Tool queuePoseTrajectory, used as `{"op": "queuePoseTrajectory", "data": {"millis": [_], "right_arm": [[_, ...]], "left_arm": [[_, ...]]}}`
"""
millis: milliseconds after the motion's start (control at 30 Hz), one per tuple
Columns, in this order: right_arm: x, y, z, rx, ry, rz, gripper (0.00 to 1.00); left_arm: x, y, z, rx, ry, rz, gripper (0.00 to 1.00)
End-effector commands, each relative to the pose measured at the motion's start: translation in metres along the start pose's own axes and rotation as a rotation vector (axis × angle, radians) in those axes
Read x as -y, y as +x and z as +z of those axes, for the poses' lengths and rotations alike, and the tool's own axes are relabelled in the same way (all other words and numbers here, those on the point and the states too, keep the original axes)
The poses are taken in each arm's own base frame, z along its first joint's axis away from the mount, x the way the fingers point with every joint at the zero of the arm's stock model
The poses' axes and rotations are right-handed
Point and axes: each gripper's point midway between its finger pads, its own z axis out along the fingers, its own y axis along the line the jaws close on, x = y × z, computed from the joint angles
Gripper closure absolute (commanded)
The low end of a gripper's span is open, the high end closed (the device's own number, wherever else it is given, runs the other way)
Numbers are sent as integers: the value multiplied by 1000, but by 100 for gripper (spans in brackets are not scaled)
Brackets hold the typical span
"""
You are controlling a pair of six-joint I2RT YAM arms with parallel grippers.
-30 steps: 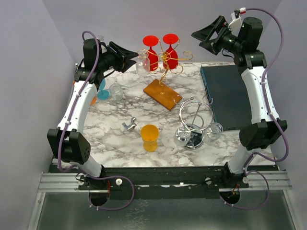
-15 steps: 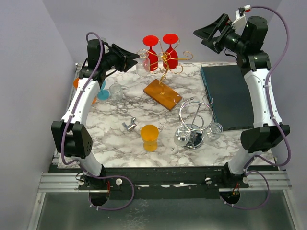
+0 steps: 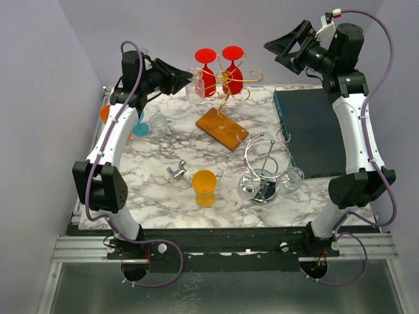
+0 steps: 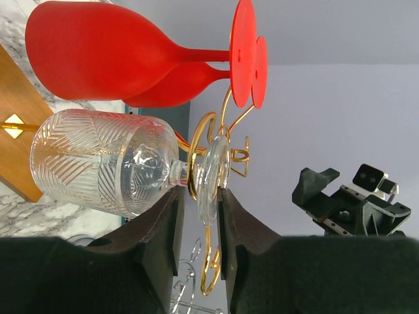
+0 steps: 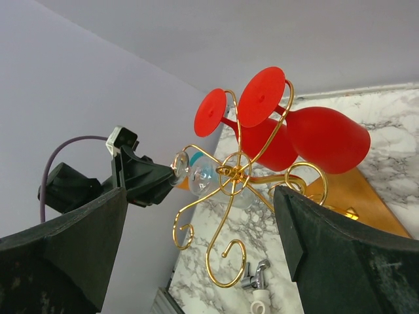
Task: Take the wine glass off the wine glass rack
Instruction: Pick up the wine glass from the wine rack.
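You get soft, even light and sharp frames. Shadows on the marble surface [image 3: 157,180] are faint. Glints sit on the chrome stand [image 3: 255,190] near its front right corner. In the wrist views the left end effector fingers [image 4: 160,248] and right end effector fingers [image 5: 59,255] read dark and slightly soft.

Marble-pattern table [image 3: 163,147]. Orange plastic cup [image 3: 204,186] at front centre. Small metal piece [image 3: 175,171] just to its left, type unclear. Chrome wire stand [image 3: 265,173] to the cup's right, with a clear glass [image 3: 292,178] just beside the stand's right side. Dark teal flat box [image 3: 311,131] along the right edge. Far left: clear tumbler [image 3: 158,124] next to a blue cup [image 3: 139,127], which is partly hidden.
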Motion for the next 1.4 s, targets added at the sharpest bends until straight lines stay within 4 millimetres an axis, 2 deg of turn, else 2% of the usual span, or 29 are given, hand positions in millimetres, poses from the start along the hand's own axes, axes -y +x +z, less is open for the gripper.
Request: {"op": "queuePoseTrajectory", "data": {"millis": [0, 67, 233, 333, 433, 733, 1300, 1367], "right_arm": [[-10, -7, -7, 38, -4, -36, 0], [-10, -6, -8, 38, -2, -36, 0], [-9, -7, -8, 42, 4, -38, 0], [-9, -7, -8, 45, 4, -40, 0], [-9, -7, -8, 44, 5, -39, 0], [-8, -7, -9, 51, 10, -40, 0], [-7, -9, -8, 58, 11, -35, 0], [-9, -9, -9, 59, 10, -37, 0]], "left_arm": [[15, 1, 1, -16, 43, 14, 71], [16, 1, 0, -16, 45, 14, 76], [20, 3, -2, -23, 55, 11, 76], [22, 4, -3, -31, 59, 7, 73], [23, 5, -3, -42, 63, 6, 65], [29, 7, -9, -43, 76, 13, 64], [31, 11, -10, -66, 81, 2, 71], [29, 13, -11, -69, 78, -1, 63]]}}
